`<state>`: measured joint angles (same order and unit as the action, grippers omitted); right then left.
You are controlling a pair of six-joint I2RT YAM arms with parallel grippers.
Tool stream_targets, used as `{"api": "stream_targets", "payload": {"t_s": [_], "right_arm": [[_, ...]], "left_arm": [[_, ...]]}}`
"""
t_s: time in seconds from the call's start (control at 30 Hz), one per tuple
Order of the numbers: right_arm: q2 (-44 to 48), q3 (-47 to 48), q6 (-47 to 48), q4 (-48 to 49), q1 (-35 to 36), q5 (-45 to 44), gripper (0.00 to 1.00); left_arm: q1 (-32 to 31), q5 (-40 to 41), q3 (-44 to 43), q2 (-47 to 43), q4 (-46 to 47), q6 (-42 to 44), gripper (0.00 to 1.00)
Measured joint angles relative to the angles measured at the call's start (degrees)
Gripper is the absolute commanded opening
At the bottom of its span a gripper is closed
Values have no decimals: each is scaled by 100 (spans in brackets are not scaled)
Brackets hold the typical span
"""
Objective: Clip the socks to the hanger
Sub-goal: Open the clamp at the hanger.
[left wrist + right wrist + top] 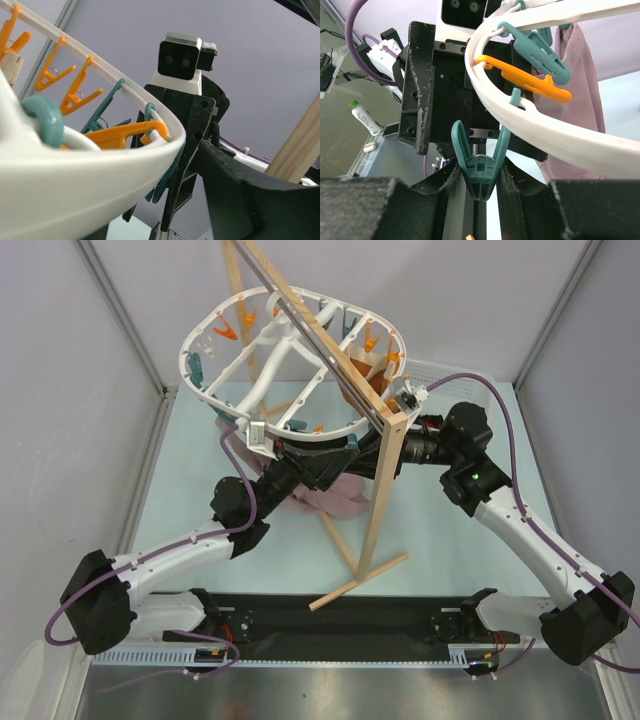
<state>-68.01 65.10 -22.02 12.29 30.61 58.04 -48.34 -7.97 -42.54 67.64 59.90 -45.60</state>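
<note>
The white oval hanger (200, 380) hangs tilted from a metal rod, with orange and teal clips around its rim. Both arms reach in under its near side. My left gripper (262, 440) is at the near rim, right of its middle. In the left wrist view the thick white rim (75, 175) fills the space between the jaws and hides the left finger, and the right finger (240, 200) lies close against it. My right gripper (480, 175) has both fingers pressed on a teal clip (480, 167) that hangs from the rim (560, 135). The brown-and-white socks hang at the hanger's right side.
A wooden stand (385, 490) carries the rod (300, 320) and rises between the arms. A mauve-pink cloth (335, 498) lies under the hanger and hangs behind the rim (580, 75). An orange clip (530, 82) and another teal clip (540, 50) sit just above the held one.
</note>
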Motion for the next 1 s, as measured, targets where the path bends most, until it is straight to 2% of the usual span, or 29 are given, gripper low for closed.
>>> {"api": "stream_targets", "payload": {"t_s": [0.13, 0.4, 0.43, 0.57, 0.6, 0.63, 0.67, 0.77, 0.8, 0.87, 0.9, 0.97, 1.0], "right_arm": [[0, 0, -4, 7, 0, 2, 13], [0, 0, -31, 22, 0, 7, 13], [0, 0, -31, 22, 0, 7, 13], [7, 9, -42, 70, 2, 55, 13], [7, 9, -42, 74, 2, 55, 13], [7, 9, -48, 87, 2, 55, 14], [7, 11, -59, 94, 2, 39, 14], [17, 48, -50, 168, -22, -35, 27], [26, 61, -48, 170, -22, -35, 38], [57, 63, -37, 125, -20, -35, 50], [74, 63, -22, 42, -22, -24, 62], [101, 61, 20, -98, -44, -68, 73], [129, 59, 59, -153, -57, -114, 83]], "left_arm": [[0, -120, 0, 72, 219, -7, 58], [0, -258, -2, 162, 522, -2, 55], [0, -275, 0, 162, 538, -4, 47], [22, -273, 0, 166, 531, 33, 34], [22, -269, 0, 166, 529, 52, 23], [24, -243, 0, 166, 522, 90, 4], [35, -249, -2, 166, 529, 90, 1], [50, -258, -72, 151, 551, 269, 0], [46, -271, -85, 140, 544, 280, 0], [46, -260, -94, 120, 511, 275, 0], [48, -243, -111, 114, 501, 260, 0], [48, -168, -155, 55, 369, 275, 0], [46, -142, -166, 22, 278, 278, 0]]}}
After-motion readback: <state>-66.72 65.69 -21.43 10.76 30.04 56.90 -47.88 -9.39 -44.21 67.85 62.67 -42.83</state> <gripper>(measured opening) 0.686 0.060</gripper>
